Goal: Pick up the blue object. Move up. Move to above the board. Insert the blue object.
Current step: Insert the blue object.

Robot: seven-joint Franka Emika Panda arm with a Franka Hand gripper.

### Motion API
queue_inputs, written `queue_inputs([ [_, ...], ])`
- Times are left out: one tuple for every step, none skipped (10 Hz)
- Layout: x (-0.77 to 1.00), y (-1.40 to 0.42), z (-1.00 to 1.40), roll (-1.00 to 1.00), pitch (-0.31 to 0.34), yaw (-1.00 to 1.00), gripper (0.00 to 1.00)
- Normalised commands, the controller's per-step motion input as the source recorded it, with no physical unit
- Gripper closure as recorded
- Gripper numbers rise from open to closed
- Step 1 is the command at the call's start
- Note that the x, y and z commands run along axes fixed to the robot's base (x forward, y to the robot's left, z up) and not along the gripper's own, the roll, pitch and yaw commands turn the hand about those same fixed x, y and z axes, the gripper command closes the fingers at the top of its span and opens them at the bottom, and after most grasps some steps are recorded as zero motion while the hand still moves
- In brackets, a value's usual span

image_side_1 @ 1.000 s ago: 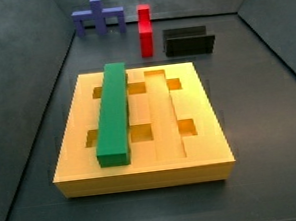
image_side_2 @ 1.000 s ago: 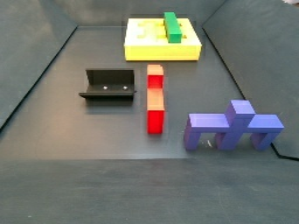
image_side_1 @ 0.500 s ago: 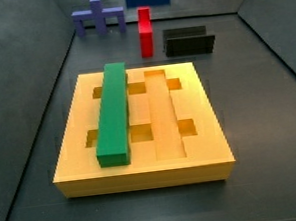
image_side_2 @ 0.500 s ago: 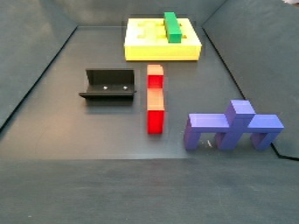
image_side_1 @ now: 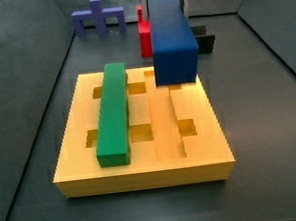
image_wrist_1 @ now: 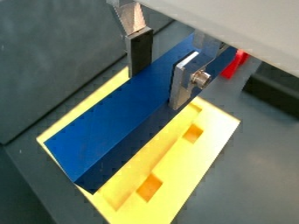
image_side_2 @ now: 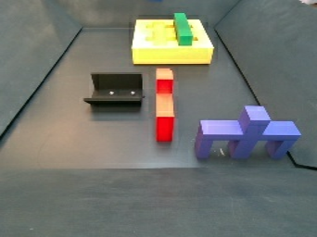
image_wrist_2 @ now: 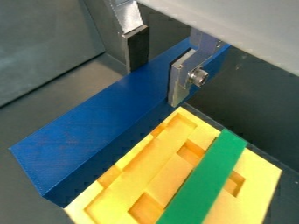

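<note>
Blue object (image_side_1: 170, 35) now above board (image_side_1: 76, 156), clamped in claw (image_wrist_1: 162, 68); green bar (image_side_1: 111, 112) alongside.

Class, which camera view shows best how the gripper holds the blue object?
A wrist view: the gripper has its fingers clamped on the blue object above the board. A side view shows the bar raised, fingers partly hidden; the remaining side view shows neither.

The gripper's (image_wrist_1: 162, 63) fingers (image_wrist_1: 184, 80) look like brushed metal clamping the matt, faintly grainy blue object (image_wrist_1: 128, 117) over the smooth plastic-looking board (image_wrist_1: 193, 166).
</note>
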Motion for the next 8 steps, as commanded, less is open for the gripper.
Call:
queue_inputs([
  [0.01, 0.0, -1.0, -0.01, -0.12, 0.08, 1.0],
  [0.12, 0.1, -0.88, 0.1, -0.126, 0.31, 1.0],
  [0.14, 0.07, -0.76, 0.18, -0.124, 0.41, 1.0],
  [0.01, 0.0, -0.6, 0.23, -0.127, 0.34, 1.0],
  [-0.12, -0.04, -0.5, 0.27, -0.163, 0.29, 1.0],
  [-0.1, -0.13, -0.45, 0.26, -0.107, 0.09, 1.0],
  [-0.04, 0.0, -0.4, 0.19, 0.0, -0.15, 1.0],
  [-0.12, 0.0, -0.32, 0.14, 0.0, -0.17, 1.0],
])
